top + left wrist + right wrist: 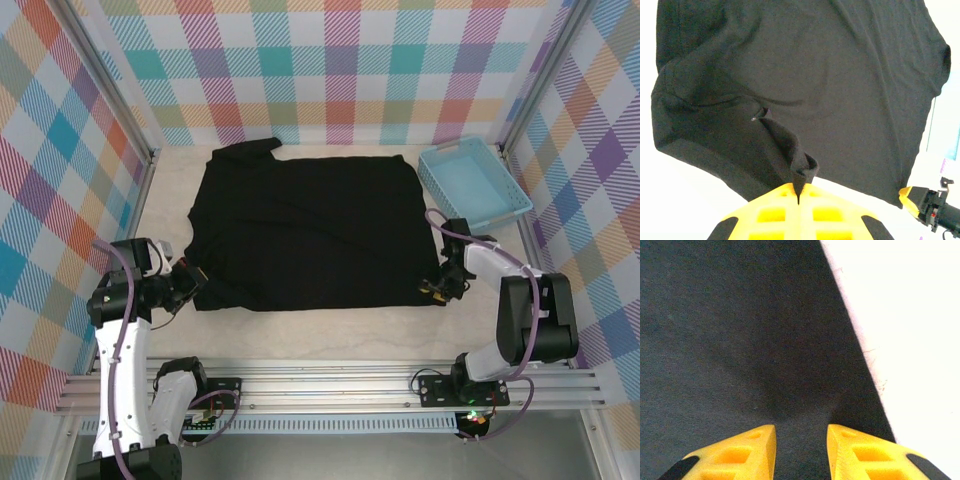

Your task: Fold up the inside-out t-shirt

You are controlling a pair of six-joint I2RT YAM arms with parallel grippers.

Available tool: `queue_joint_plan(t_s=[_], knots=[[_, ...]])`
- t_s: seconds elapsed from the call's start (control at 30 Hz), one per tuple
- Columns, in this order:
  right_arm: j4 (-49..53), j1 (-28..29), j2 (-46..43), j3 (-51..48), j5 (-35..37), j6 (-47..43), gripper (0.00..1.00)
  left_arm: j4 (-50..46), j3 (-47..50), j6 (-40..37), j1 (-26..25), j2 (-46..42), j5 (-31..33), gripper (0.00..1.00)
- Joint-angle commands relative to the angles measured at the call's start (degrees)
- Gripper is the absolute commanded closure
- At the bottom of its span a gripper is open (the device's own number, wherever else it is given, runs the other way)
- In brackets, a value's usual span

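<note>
You're clamping the left gripper on the 8 o'clock corner of the shirt spread flat at centre, so the right gripper, jaws apart at 4 o'clock, is needing an equal bite.

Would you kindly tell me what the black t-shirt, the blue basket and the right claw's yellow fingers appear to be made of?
The t-shirt: soft matte knit cloth, probably cotton; it creases and bunches where pinched. The basket: light blue plastic, apparently rigid, with walls that look perforated. The right claw's fingers: matte yellow plastic, perhaps printed, with hollow cells.
</note>
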State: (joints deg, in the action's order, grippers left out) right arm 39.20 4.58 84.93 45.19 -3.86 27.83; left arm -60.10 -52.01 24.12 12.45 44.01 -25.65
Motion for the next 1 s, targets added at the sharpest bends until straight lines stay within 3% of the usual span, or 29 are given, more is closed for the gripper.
queue_joint_plan(t_s=[0.0, 0.53, 0.83, 0.97], knots=[[0.3, 0.7, -3.9, 2.4, 0.2, -1.4, 0.65, -1.0, 0.5, -1.5, 0.1, 0.2, -0.4, 1.0], [-6.8, 5.4, -5.5, 4.6, -6.2, -5.5, 0.57, 15.1, 5.3, 0.3, 0.1, 7.7, 2.2, 1.0], [-11.5, 10.2, -0.4, 5.9, -10.1, -5.6, 0.55, 14.0, 6.6, -0.4, 0.1, 12.9, 8.2, 1.0], [-12.1, 10.3, -0.7, 5.7, -9.8, -5.6, 0.56, 14.6, 8.2, 1.2, 0.1, 12.8, 6.5, 1.0]])
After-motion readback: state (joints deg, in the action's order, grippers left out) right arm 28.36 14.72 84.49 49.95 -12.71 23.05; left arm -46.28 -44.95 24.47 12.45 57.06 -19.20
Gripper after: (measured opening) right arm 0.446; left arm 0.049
